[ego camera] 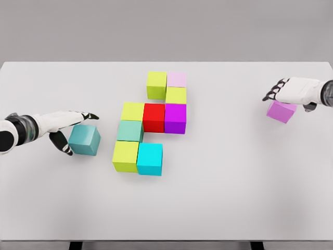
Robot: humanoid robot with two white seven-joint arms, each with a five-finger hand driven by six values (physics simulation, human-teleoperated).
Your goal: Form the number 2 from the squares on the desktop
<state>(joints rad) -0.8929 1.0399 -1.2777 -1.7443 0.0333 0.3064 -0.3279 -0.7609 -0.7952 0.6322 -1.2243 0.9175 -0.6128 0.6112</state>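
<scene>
Reaching in from the picture's left edge, the left hand (70, 127) cups a teal cube (85, 139), its fingers (86, 115) stretched over the cube's top and its thumb curled down the near-left side, though whether the cube is truly gripped or only touched is hard to tell. At the far right, the right hand (291, 92) lies over a violet cube (281, 111); the arm is cut off by the frame, the hand covers the cube's upper part, and the dark fingertips (271, 95) curl past its left side, so the hold itself is hidden (I cannot tell whether it is clamped or merely resting there). Both cubes sit on the white table (218, 198), well apart from the cluster in the middle. That cluster is packed edge to edge: a yellow-green cube (156, 84) and a pale pink cube (177, 79) at the back, a yellow cube (176, 95) just below the pink one, then a row of a lime cube (132, 111), a red cube (154, 117) and a magenta cube (175, 118). Under the lime one sits a sea-green cube (130, 130), and at the front an olive-yellow cube (126, 156) touches a cyan cube (150, 159). Two dark table legs (75, 245) peek out at the bottom edge, mostly cut off.
</scene>
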